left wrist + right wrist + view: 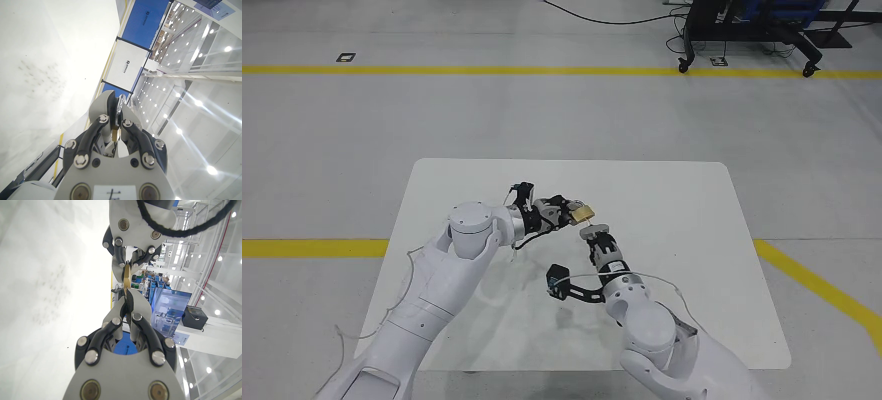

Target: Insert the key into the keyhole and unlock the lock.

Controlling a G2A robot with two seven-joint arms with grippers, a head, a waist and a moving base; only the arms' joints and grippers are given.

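My left gripper (570, 211) is shut on the brass padlock (583, 212) and holds it above the middle of the white table (672, 300). In the left wrist view the lock's brass body (115, 134) and a silvery metal part (121, 102) sit between the pads of the left gripper (118, 102). My right gripper (590, 231) is just in front of the lock, shut on the key. In the right wrist view the right gripper (127, 294) has its tips just short of the lower end of the padlock (127, 275). The key's shaft sticks out from between its pads to the lock.
The table's surface around both arms is bare. On the floor beyond the table run yellow lines (442, 69). A black wheeled frame (752, 35) and a loose cable (602, 18) lie at the back right, far from the arms.
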